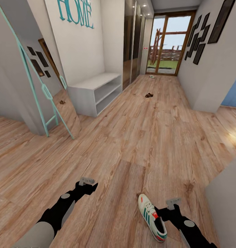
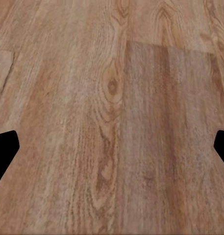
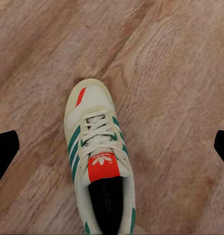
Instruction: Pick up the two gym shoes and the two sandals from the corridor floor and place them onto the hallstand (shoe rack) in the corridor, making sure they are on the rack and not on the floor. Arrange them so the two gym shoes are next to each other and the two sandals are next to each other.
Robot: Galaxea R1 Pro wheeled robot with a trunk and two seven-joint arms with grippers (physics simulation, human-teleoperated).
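One gym shoe (image 1: pixel 151 217), cream-white with green stripes and a red-orange tongue label, lies on the corridor floor (image 1: pixel 131 144) close in front of me. My right gripper (image 1: pixel 160 213) hangs just above its right side. In the right wrist view the gym shoe (image 3: pixel 99 156) lies between the gripper's (image 3: pixel 112 147) wide-apart fingers (image 3: pixel 4 152), so it is open and holds nothing. My left gripper (image 1: pixel 93 188) is open over bare planks (image 2: pixel 112 98). Far down the corridor lies a brown sandal (image 1: pixel 149 95). The pale hallstand (image 1: pixel 93 89) stands against the left wall.
A teal-framed mirror (image 1: pixel 62 110) leans on the left wall in front of the hallstand. A dark mirrored wardrobe (image 1: pixel 130 44) follows behind it. A small pale thing (image 1: pixel 151 76) lies by the glass door (image 1: pixel 167 44), too small to tell. A grey wall corner (image 1: pixel 224 206) stands close at my right.
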